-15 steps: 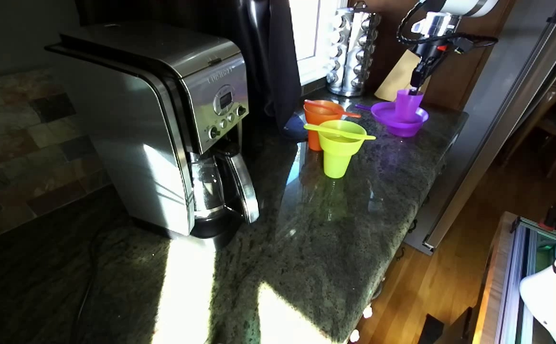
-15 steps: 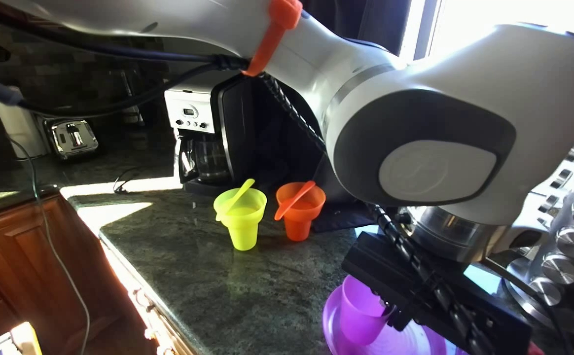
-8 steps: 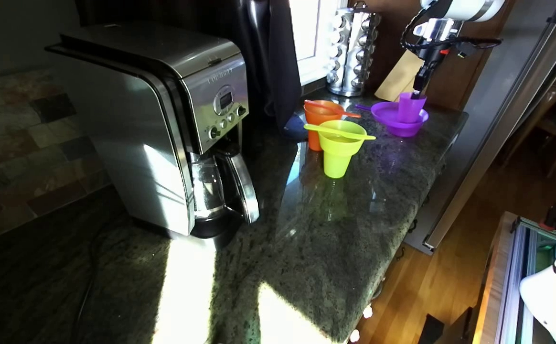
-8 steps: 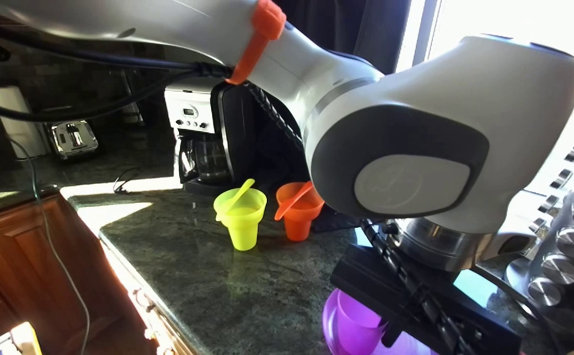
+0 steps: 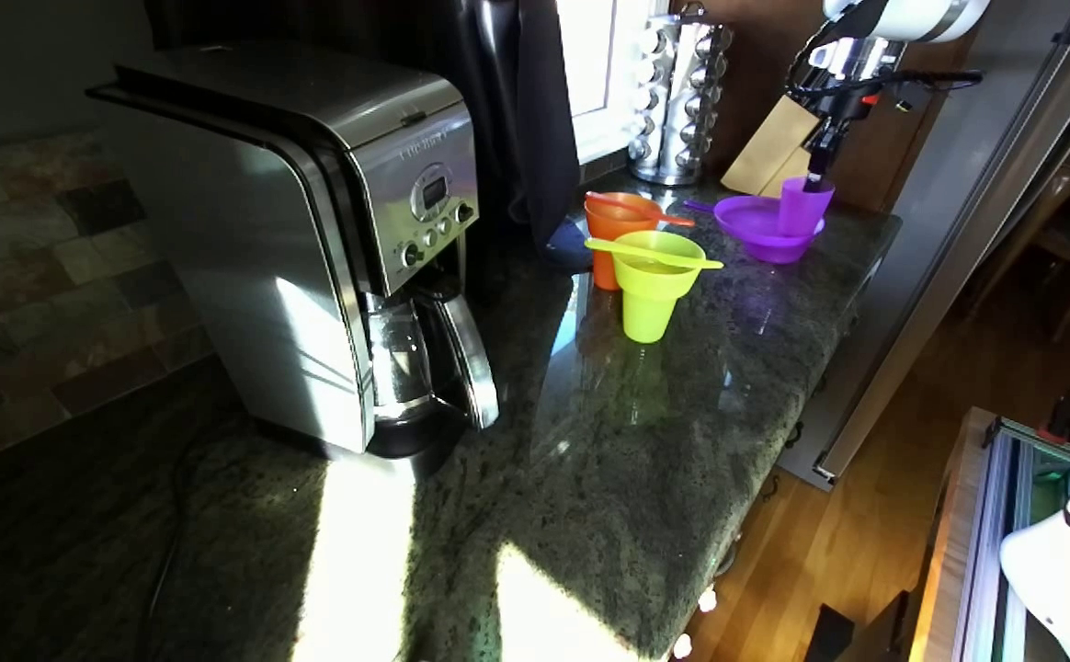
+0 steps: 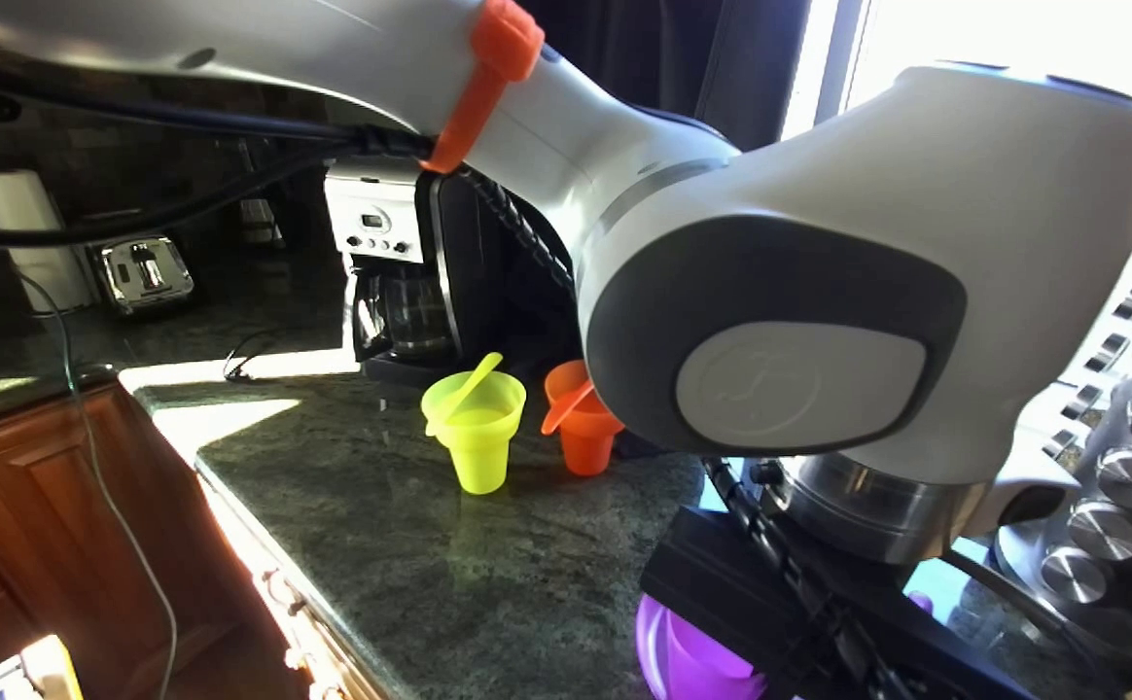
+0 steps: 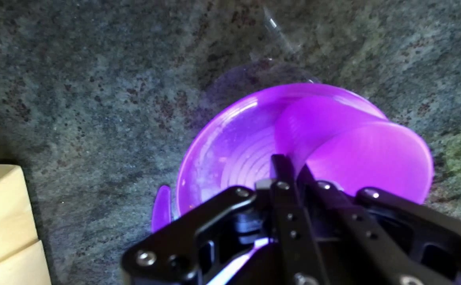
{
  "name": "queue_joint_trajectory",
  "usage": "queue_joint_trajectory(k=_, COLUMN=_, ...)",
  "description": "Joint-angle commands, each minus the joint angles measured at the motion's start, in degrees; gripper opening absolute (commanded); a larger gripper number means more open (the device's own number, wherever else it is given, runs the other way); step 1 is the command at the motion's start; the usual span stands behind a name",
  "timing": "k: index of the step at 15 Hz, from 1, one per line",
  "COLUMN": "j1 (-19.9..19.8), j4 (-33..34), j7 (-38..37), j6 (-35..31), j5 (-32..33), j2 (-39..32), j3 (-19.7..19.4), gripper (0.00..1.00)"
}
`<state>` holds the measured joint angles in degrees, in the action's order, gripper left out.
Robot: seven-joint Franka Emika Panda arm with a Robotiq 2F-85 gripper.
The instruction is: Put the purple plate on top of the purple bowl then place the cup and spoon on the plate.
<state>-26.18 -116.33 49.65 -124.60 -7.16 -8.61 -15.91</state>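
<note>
The claw [image 7: 293,165] grips the purple cup [image 7: 377,158] by its wall over the purple plate [image 7: 230,154]; whether they touch is unclear. Beneath sits the purple bowl [image 5: 777,251]; the purple spoon [image 7: 161,208] lies beside them on the bench [image 7: 96,99].

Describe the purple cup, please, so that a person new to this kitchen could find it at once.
In an exterior view, follow the counter past the green cup and orange cup to the purple plate near its far end. Over that plate, the gripper pinches the purple cup by its wall. Tall and narrow, unlike the plate, it is the only purple cup.
</note>
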Motion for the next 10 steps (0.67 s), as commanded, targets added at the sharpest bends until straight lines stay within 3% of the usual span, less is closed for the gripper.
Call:
queue_joint_trajectory(k=1, j1=0.87, j4=-2.47, j7=-0.59, j6=-0.47, j5=2.09, j2=2.17, j3=-1.46, gripper=0.01)
queue_joint_trajectory(k=10, j1=0.90, j4=-2.09, j7=-2.00, j6=0.18, j5=2.06, j2=2.04, j3=-1.99, gripper=0.01)
